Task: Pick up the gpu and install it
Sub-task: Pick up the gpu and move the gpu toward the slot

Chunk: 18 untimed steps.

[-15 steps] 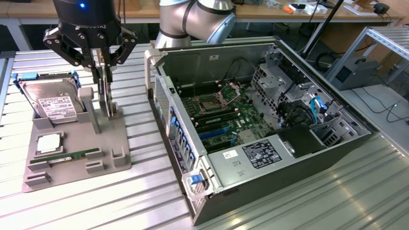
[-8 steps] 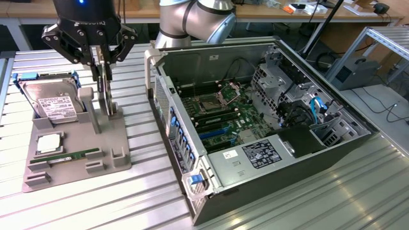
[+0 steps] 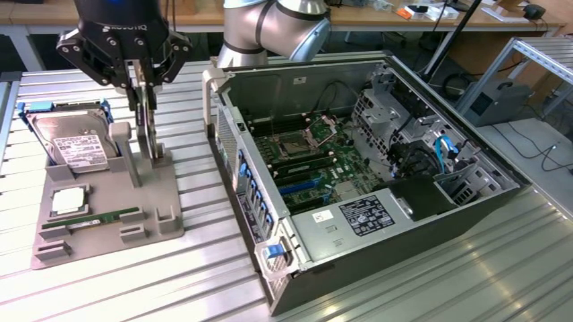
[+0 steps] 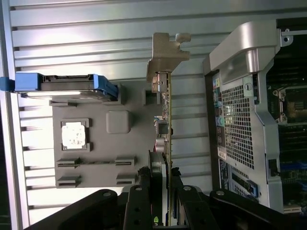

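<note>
Between the fingers of the claw [image 3: 145, 90], pinches the graphics card [image 3: 154, 137] edge-on, upright, metal bracket [image 4: 165, 52] at the far end. Directly below, gray stand [image 3: 107, 215]. On the exterior view's left of the claw, hard drive [image 3: 76, 144] close; opposite, open strip of ribbed table [image 3: 190, 121] before the computer case [image 3: 225, 144] wall.

Grey tray [image 3: 152, 201], green memory stick [image 3: 103, 219], blue-framed hard drive [image 3: 79, 146] — silver-bracketed gpu [image 4: 162, 128], black case [image 3: 465, 221], green motherboard [image 3: 313, 157].

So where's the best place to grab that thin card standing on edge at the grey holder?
Its top edge, from straight above: the gpu stands upright on edge at the grey holder, both flat faces free. The gripper pinches it exactly there.
</note>
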Tool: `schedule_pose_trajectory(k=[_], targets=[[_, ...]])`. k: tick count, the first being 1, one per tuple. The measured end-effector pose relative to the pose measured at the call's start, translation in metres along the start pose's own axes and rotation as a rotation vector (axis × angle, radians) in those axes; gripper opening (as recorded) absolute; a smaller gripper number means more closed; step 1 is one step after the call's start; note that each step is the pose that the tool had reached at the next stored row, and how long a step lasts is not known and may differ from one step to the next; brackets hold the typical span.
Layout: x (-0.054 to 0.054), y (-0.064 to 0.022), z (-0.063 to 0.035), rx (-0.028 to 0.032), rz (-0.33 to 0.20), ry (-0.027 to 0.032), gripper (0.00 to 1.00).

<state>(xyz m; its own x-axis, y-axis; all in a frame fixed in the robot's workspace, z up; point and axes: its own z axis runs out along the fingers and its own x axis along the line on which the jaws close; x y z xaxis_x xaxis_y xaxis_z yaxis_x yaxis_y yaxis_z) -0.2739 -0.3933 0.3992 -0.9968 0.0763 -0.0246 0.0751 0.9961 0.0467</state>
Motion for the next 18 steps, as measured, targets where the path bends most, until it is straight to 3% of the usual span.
schedule_pose_trajectory(k=[18], targets=[[-0.0002, 0.0005, -0.0106, -0.0005, 0.0, 0.0001, 0.27]])
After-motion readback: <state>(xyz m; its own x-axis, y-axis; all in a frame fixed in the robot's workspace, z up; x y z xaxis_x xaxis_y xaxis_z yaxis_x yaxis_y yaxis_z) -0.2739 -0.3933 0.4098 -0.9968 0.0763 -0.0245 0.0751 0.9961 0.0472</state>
